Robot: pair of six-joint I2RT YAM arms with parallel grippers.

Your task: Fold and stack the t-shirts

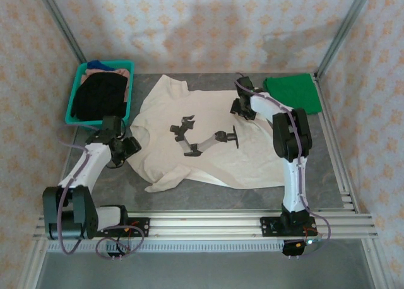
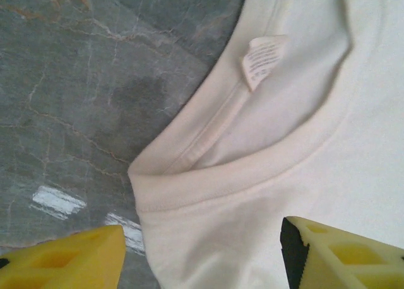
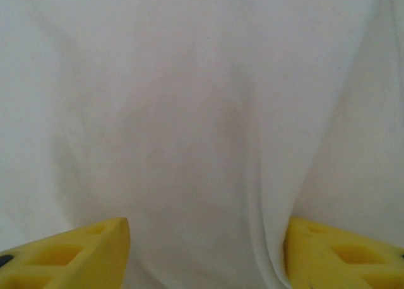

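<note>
The cream t-shirt [image 1: 208, 153] lies spread flat across the middle of the table, its black print [image 1: 202, 137] facing up. Its collar [image 2: 252, 169] with a white label [image 2: 262, 58] points to the left. My left gripper [image 1: 130, 145] hovers at that collar, open, its yellow fingers [image 2: 69, 260] straddling the collar's corner [image 2: 202, 251]. My right gripper [image 1: 238, 107] is over the shirt's far right part, open, with smooth cream cloth and a soft fold between its fingers [image 3: 205, 245]. The green t-shirt [image 1: 289, 87] lies folded at the back right.
A teal basket [image 1: 77, 93] with dark clothes stands at the back left. Bare grey marbled tabletop [image 2: 82, 93] shows left of the collar. Metal frame posts rise at the back corners and a rail [image 1: 208, 223] runs along the near edge.
</note>
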